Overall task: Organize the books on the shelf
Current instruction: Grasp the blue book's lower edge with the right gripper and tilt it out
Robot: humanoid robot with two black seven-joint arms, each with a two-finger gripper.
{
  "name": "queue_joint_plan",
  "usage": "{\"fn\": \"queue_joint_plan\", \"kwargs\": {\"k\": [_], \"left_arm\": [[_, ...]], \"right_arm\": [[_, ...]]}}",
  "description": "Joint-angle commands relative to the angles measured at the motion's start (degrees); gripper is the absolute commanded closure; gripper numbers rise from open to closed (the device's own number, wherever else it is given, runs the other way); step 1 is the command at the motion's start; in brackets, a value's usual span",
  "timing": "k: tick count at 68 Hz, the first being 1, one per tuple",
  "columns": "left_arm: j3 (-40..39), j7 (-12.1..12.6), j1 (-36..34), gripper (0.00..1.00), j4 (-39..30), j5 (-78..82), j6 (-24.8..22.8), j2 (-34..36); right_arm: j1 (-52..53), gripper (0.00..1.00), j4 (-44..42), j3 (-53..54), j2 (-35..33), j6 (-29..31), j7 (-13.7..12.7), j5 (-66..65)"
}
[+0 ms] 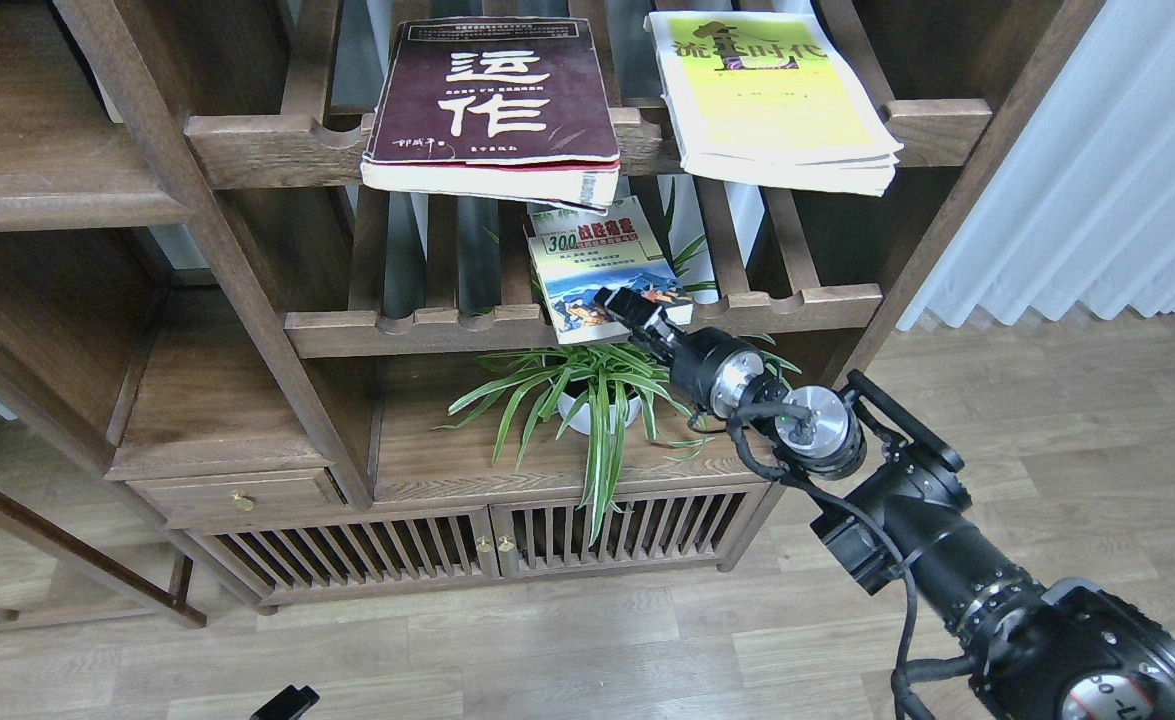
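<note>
The thick maroon book (492,100) and the yellow-green book (777,100) lie flat on the upper slatted rack, both overhanging its front rail. The smaller "300" book (597,260) lies on the lower slatted rack, partly under the maroon one. My right gripper (639,308) is at this book's front right corner, over its cover. Its fingers are dark and seen from behind, so I cannot tell whether they grip the book. The solid plank shelf (37,160) is at the upper left and holds no books. A small black tip (285,703) at the bottom edge seems to be my left gripper.
A potted spider plant (587,395) stands on the cabinet top right below my right gripper. Slanted wooden posts (247,290) separate the racks from the plank shelves on the left. A white curtain (1097,170) hangs at the right. Below is wood floor.
</note>
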Motion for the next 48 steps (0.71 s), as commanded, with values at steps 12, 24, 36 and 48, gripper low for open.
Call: {"fn": "queue_joint_plan", "kwargs": {"k": [12, 24, 36, 48], "left_arm": [[-0.3, -0.1, 0.0, 0.0, 0.0, 0.0, 0.0, 0.2], [-2.0, 0.0, 0.1, 0.0, 0.1, -0.1, 0.0, 0.4], [-2.5, 0.0, -0.3, 0.0, 0.0, -0.3, 0.0, 0.4], [-2.8, 0.0, -1.8, 0.0, -0.7, -0.5, 0.0, 0.3]], "right_arm": [[0.0, 0.77, 0.6, 0.0, 0.0, 0.7, 1.2, 0.1], [-0.6, 0.96, 2.2, 1.3, 0.0, 4.7, 1.0, 0.4], [-4.1, 0.97, 7.8, 1.4, 0.0, 5.8, 0.5, 1.7], [-13.8, 0.97, 21.0, 1.2, 0.0, 9.9, -0.8, 2.7]]}}
